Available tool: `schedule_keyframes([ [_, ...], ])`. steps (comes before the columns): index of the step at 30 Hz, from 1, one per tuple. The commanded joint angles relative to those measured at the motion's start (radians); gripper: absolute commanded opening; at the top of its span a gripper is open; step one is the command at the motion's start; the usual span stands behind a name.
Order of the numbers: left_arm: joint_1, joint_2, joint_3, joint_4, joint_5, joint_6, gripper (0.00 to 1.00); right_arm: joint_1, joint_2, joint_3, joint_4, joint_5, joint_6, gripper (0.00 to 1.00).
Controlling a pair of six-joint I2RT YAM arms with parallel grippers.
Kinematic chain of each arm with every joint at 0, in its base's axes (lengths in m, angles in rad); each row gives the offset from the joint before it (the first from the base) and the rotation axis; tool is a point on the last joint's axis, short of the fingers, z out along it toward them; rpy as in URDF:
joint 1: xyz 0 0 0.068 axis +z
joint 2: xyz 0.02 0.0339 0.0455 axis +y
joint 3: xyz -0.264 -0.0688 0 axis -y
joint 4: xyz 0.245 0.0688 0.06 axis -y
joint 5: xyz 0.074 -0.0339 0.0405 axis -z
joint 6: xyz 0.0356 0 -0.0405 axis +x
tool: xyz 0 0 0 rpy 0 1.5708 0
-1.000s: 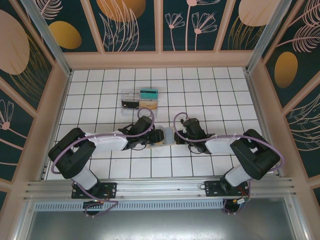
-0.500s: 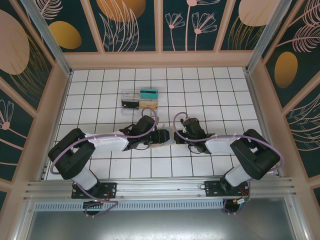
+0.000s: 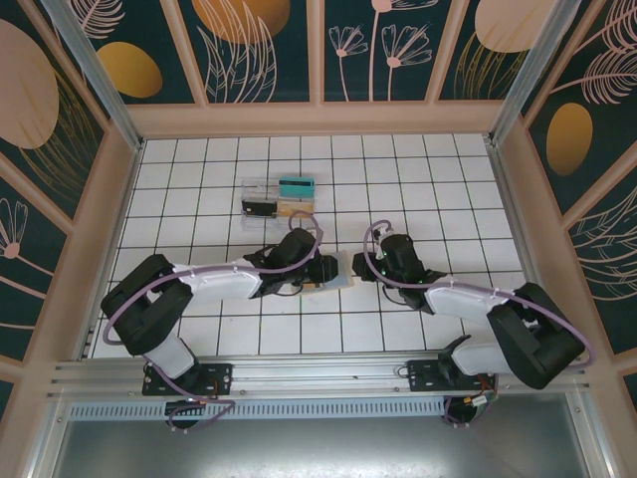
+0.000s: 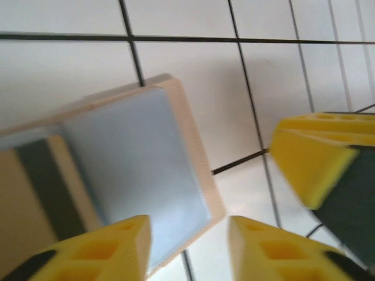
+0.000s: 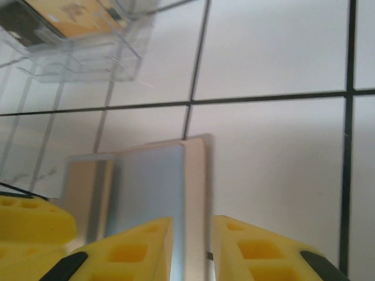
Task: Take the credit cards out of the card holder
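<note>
The right arm's elbow has swung outward, and the card holder (image 3: 336, 283) now lies flat, partly hidden by the left gripper (image 4: 188, 249). That gripper's jaws stand apart astride the holder's corner. The right gripper (image 5: 190, 249) hovers over its rim, jaws slightly apart. Beyond the holder, a clear tray (image 3: 261, 187) keeps a tan-gold card (image 5: 73, 12) whose print is too blurred to read.

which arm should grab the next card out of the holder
Probably left: the left fingers hover at the open holder beside the striped tan card. The right fingers sit at the holder's far rim, away from that card.
</note>
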Motion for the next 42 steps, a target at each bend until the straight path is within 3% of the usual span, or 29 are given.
schedule_keyframes([
  [1,0.006,-0.094,-0.012,-0.111,-0.160,0.042,0.27,-0.001,-0.026,0.028,0.009,-0.077,0.007,0.26],
  [5,0.041,-0.176,-0.083,-0.156,-0.253,0.046,0.13,0.016,0.024,0.091,0.005,-0.164,0.037,0.26],
  [9,0.076,-0.202,-0.171,-0.116,-0.234,0.040,0.00,0.042,0.106,0.151,0.032,-0.243,0.064,0.26],
  [15,0.080,-0.148,-0.207,-0.056,-0.195,0.027,0.00,0.068,0.255,0.250,0.021,-0.329,0.095,0.24],
  [24,0.080,-0.105,-0.227,-0.028,-0.168,0.019,0.00,0.087,0.399,0.291,0.016,-0.361,0.124,0.18],
  [42,0.078,-0.171,-0.192,-0.043,-0.133,0.026,0.00,0.095,0.445,0.305,-0.042,-0.311,0.118,0.19],
])
